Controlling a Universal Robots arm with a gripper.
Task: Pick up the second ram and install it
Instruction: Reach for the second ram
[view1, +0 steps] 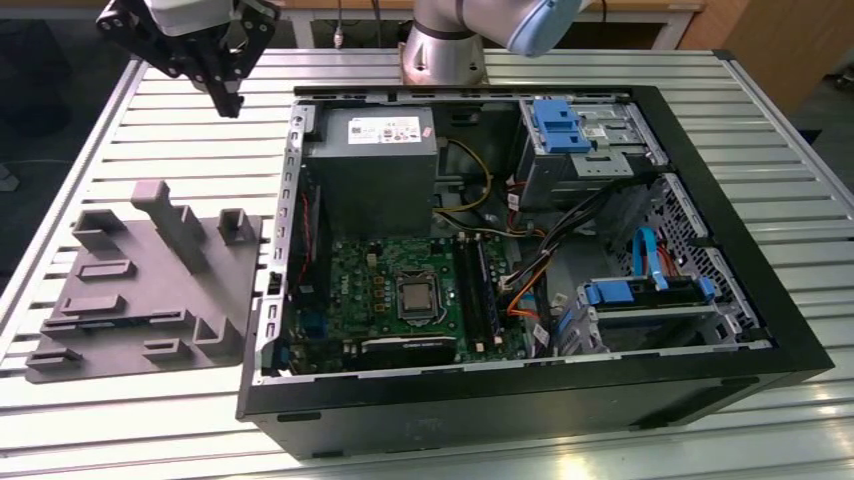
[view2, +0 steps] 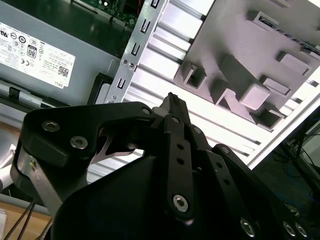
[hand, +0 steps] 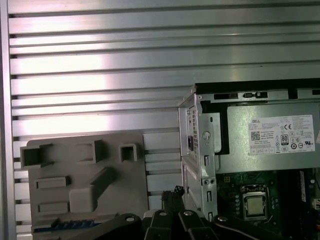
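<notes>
An open computer case (view1: 534, 400) lies on its side on a slatted metal counter (view1: 174, 140), taking up the middle and the exterior view's right. Beside it, toward the counter's edge on the exterior view's left, sits a grey tray (view1: 187, 250) of moulded blocks. The second ram (view1: 118, 320) rests in a slot along the tray's near edge, seen as a thin blue-green strip (hand: 62, 226) in the first wrist view. The black claw (view1: 230, 103) hangs above the counter's far corner on that same side, clenched on nothing, well apart from the ram. Inside the case are a grey power supply (view1: 374, 150) and a bare processor (view1: 416, 295).
</notes>
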